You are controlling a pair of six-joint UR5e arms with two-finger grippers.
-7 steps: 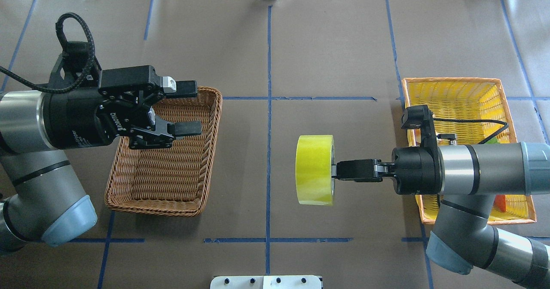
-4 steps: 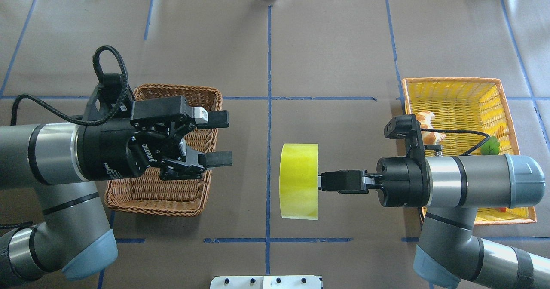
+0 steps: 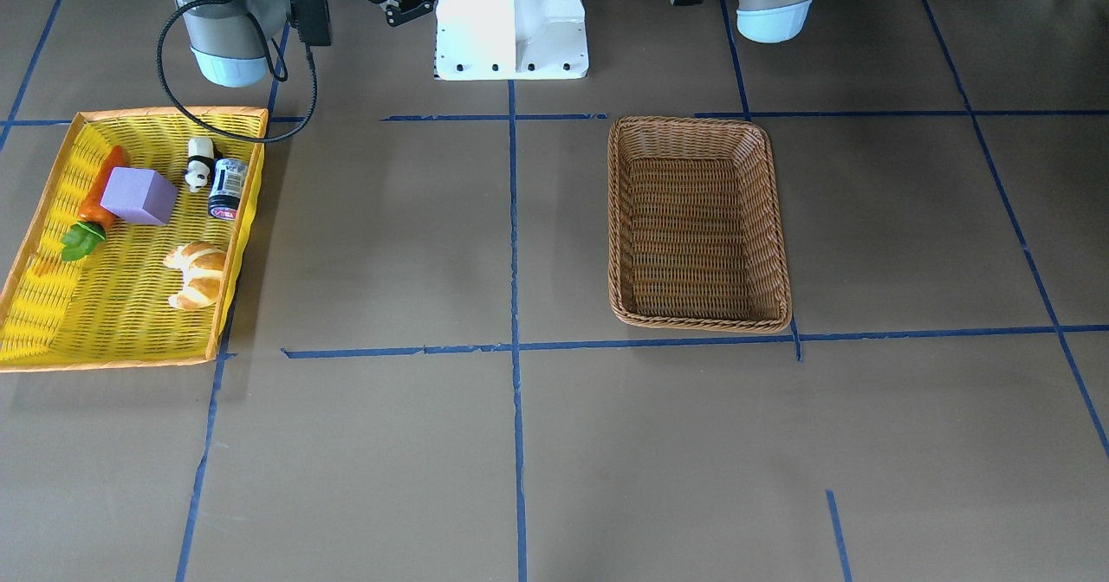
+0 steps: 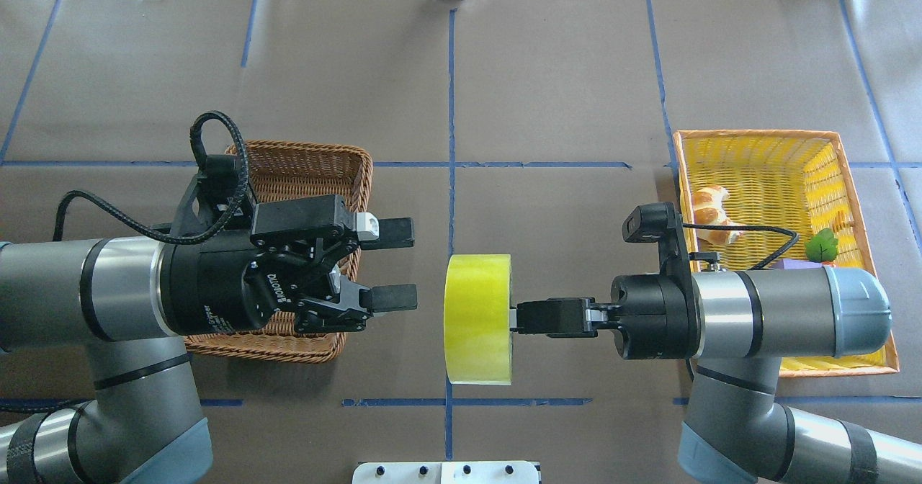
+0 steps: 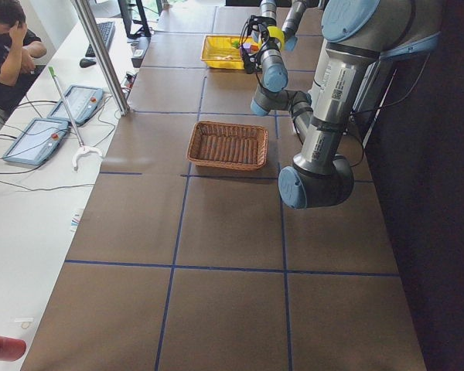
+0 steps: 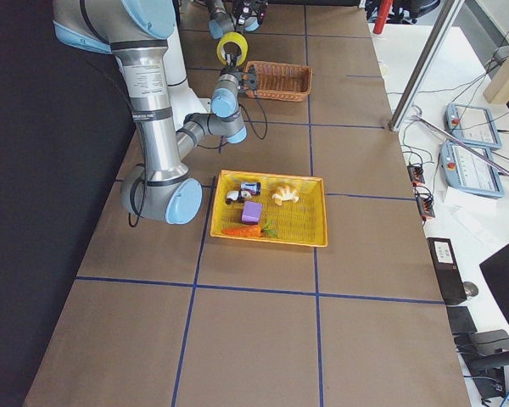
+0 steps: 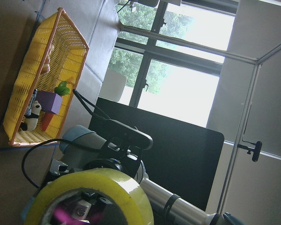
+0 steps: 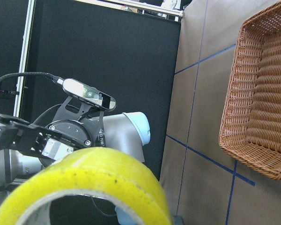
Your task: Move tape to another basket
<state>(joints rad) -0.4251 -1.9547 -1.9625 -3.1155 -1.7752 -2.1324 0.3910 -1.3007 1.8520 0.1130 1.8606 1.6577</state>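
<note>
Right gripper (image 4: pixel 513 318) clamped on the tape (image 4: pixel 477 318), which hangs in the air mid-table. Left gripper (image 4: pixel 396 264) wide open and empty, facing the tape, near it, beside the basket (image 4: pixel 310 163).

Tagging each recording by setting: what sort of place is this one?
Most likely a robotics lab's data-collection station: a table covered in brown paper with a blue tape grid, two teach pendants on the side bench, and an operator seated by a keyboard.

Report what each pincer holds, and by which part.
Right pincer grips the tape by the ring's edge facing it; left pincer is open, holding nothing.
</note>
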